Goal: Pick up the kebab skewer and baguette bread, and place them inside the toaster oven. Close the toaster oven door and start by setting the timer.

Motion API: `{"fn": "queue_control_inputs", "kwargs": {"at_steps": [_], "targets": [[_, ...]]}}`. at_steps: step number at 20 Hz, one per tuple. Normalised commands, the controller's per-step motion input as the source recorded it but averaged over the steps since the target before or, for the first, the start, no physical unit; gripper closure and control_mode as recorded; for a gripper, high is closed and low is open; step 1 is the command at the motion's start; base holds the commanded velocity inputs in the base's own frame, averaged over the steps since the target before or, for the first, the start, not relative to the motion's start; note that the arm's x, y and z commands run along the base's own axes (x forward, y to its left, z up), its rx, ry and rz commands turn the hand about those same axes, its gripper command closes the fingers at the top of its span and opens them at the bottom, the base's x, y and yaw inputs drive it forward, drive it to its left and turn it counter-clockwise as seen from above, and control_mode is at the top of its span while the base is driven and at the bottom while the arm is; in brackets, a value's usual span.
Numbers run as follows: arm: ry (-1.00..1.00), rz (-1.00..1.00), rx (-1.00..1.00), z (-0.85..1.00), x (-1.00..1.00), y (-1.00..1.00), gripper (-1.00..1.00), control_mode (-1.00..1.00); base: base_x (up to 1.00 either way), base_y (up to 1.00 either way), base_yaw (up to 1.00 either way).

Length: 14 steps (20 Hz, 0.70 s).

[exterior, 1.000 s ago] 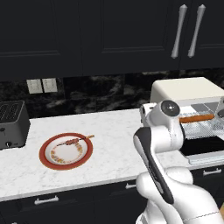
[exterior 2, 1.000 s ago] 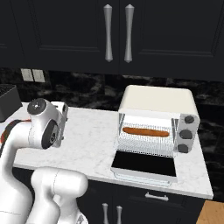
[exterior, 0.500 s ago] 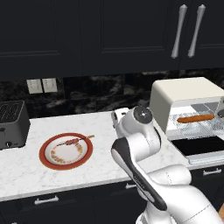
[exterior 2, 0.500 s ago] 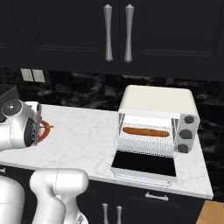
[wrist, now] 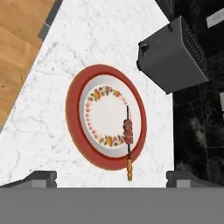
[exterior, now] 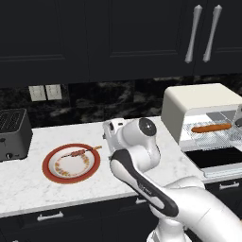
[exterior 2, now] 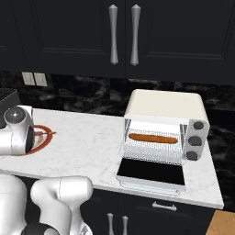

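Note:
The kebab skewer [wrist: 128, 140] lies across the right side of a red-rimmed plate [wrist: 74, 127], its reddish meat chunks at mid-stick. My gripper [wrist: 113, 178] hangs above the counter just short of the plate, open, with nothing between its fingertips [wrist: 41, 177]. From the left base view the skewer [exterior: 83, 152] rests on the plate [exterior: 52, 165], with my wrist just to its right. The baguette bread [exterior 2: 153, 138] lies on the wire rack inside the cream toaster oven [exterior 2: 165, 104]. The toaster oven door [exterior 2: 151, 172] is folded down flat. The loaf [exterior: 211, 127] also shows through the oven mouth.
A dark grey slot toaster [exterior: 12, 134] stands left of the plate against the wall, also seen close by [wrist: 173, 54]. Three knobs [exterior 2: 197, 138] run down the oven's right side. Dark cabinets hang overhead. The counter's front edge runs near the plate.
The arm has swung left, away from the toaster oven and over toward the plate. The jaws stayed open. The baguette has stayed on the oven rack.

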Motion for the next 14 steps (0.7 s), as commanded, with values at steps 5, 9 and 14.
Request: {"fn": "queue_control_inputs", "kwargs": {"at_steps": [5,9,14], "targets": [[0.02,0.09,0.01,0.00,0.65,0.03,-1.00,-1.00,0.00,0.00,0.00],[0.06,0.07,0.00,-0.08,0.67,0.07,-1.00,-1.00,0.00,0.00,0.00],[0.03,0.03,-0.01,-0.27,0.41,0.43,-1.00,-1.00,0.00,0.00,0.00]]}}
